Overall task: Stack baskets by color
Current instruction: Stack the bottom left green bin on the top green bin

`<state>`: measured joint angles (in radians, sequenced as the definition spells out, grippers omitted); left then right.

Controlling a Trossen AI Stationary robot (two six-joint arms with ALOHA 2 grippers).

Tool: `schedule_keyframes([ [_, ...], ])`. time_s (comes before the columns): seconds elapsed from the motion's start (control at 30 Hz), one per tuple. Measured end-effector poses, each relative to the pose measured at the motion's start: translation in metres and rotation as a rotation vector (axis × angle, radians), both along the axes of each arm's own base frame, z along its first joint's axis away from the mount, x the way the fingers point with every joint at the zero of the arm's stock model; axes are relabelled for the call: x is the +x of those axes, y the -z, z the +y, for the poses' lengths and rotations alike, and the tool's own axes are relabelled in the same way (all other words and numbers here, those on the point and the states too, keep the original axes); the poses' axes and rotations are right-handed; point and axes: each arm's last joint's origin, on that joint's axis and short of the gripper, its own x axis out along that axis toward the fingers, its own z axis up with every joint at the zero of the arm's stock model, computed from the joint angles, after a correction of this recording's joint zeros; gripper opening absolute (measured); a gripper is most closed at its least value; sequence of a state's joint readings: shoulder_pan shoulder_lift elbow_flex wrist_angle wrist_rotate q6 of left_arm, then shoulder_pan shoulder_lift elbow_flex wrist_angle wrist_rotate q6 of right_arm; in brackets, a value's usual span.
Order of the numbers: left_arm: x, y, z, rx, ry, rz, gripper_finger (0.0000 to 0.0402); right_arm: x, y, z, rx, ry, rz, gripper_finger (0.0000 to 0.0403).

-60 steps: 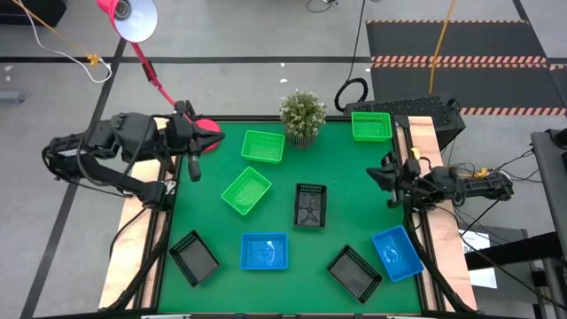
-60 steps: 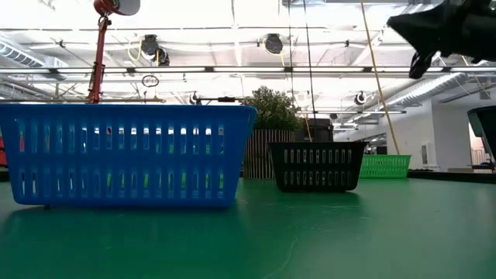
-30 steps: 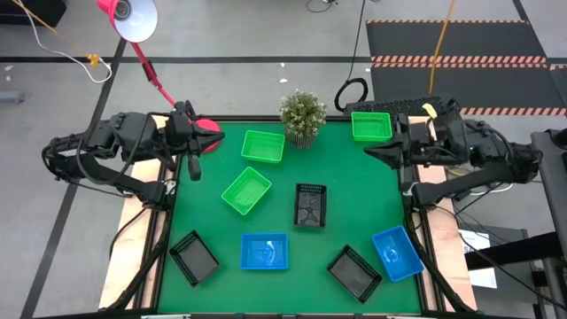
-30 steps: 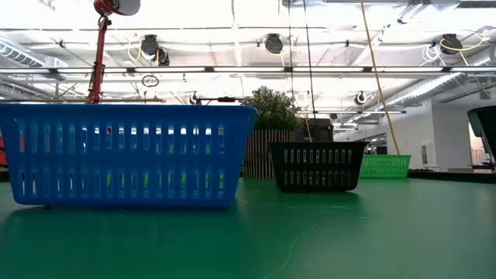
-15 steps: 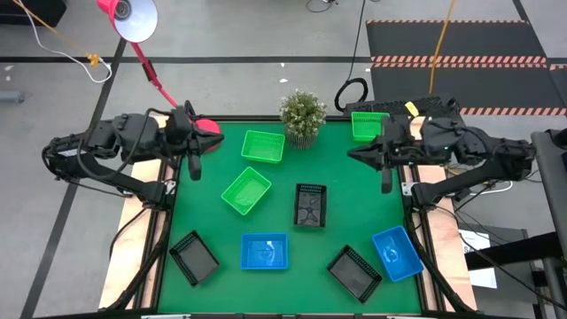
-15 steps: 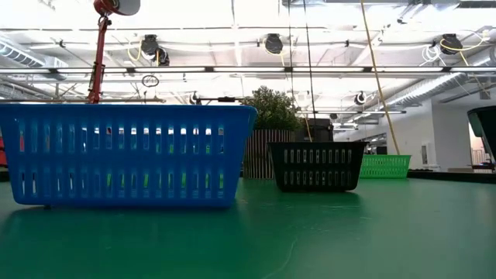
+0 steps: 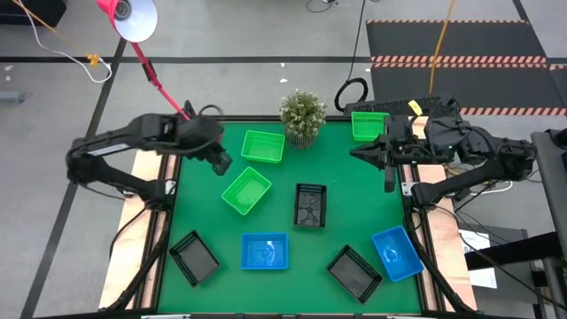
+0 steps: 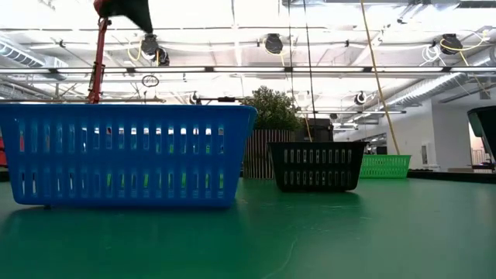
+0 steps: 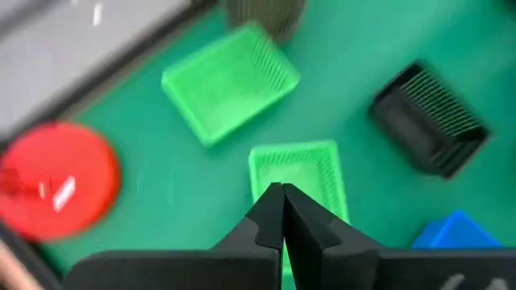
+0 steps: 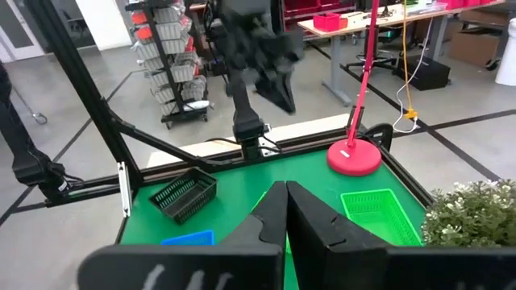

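Note:
Eight baskets lie apart on the green table, none stacked. Three are green, three black and two blue. My left gripper is shut and empty. It slants down above the table, just left of the middle green basket. My right gripper is shut and empty, held level and high at the far right, near the corner green basket. In the low view the blue basket stands nearest.
A potted plant stands at the far edge between two green baskets. A red lamp base sits at the far left corner, its stem leaning outward. Open green surface lies right of the middle black basket.
My left gripper has swung from beside the lamp base toward the table's middle and down. It has tipped from about level to slanting down and has rolled. It has stayed shut. My right gripper has edged a little toward the table's left. No basket has moved.

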<state>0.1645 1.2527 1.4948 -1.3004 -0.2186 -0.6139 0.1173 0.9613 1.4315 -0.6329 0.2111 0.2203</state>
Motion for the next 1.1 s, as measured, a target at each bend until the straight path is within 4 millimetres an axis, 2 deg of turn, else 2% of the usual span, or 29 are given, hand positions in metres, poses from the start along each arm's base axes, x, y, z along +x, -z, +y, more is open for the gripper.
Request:
schedule_keyframes([
  [0.1,0.013,0.016,0.013,-0.102,-0.022,0.100,0.0031,-0.004,0.000,0.000,-0.013,-0.003,0.007,0.0000],
  [0.23,0.030,0.038,0.030,-0.212,-0.043,0.159,0.0083,-0.013,0.002,-0.002,-0.072,-0.016,0.043,0.0000],
  [0.4,0.040,0.072,0.039,-0.269,-0.082,0.267,0.0146,-0.025,0.004,-0.005,-0.105,-0.016,0.075,0.0000],
  [0.67,0.037,0.125,0.038,-0.448,-0.202,0.309,0.0213,-0.044,0.003,-0.007,-0.105,-0.018,0.078,0.0000],
  [0.9,0.038,0.152,0.034,-0.439,-0.195,0.296,0.0257,-0.050,0.001,-0.007,-0.112,-0.020,0.063,0.0000],
  [1.1,0.036,0.173,0.035,-0.416,-0.165,0.271,0.0264,-0.048,0.002,-0.007,-0.113,-0.020,0.069,0.0000],
])
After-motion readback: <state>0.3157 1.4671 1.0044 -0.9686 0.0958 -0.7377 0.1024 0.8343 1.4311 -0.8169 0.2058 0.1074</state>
